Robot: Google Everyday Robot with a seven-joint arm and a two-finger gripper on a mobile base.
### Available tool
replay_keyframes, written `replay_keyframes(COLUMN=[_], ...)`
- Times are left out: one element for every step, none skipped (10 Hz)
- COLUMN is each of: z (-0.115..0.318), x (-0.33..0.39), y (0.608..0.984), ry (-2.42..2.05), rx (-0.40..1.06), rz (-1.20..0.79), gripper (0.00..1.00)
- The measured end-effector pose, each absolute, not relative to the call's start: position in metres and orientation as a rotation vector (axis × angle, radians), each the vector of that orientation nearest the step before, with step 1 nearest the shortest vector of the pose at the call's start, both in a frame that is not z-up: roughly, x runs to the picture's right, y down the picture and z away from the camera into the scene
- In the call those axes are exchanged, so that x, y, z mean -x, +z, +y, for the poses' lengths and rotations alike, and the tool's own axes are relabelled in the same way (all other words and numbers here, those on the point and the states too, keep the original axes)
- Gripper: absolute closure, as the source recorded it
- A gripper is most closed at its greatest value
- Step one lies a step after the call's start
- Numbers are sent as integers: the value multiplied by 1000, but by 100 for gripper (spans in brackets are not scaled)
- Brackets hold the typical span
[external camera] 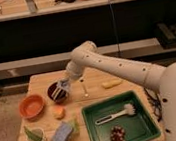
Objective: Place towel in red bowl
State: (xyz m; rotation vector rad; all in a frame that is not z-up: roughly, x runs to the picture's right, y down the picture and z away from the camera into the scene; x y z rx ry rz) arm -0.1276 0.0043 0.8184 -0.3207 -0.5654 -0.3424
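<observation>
Above dark bowl [54,92] | gripper [60,90] clamps thin towel [62,83] | round red bowl [32,106] beside

Dim, warm indoor light falls from above onto the wooden table [90,79], leaving the far shelving mostly black. The gripper [60,91], closed and hovering over the table's left-middle area, looks soft and blurred. Shadows beneath objects are short and faint. The whole view is grainy, with slight glare along the far top edge.

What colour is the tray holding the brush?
Green tray, clear in the camera view; the end effector hangs over the dark bowl.
</observation>
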Motion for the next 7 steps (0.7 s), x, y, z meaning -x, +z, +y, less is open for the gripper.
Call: replay_keyframes(z=[2,2,4,6,7,8,8], x=[144,165,193,214,233,254,269], y=[820,824,828,831,832,832,831], ry=[-335,-334,-342,-352,-368,-388,-407], rx=[312,313,317,322,323,323,322], rz=[-573,-584,-605,-625,-649,-679,-707], gripper=[94,94,94,94,94,94,94])
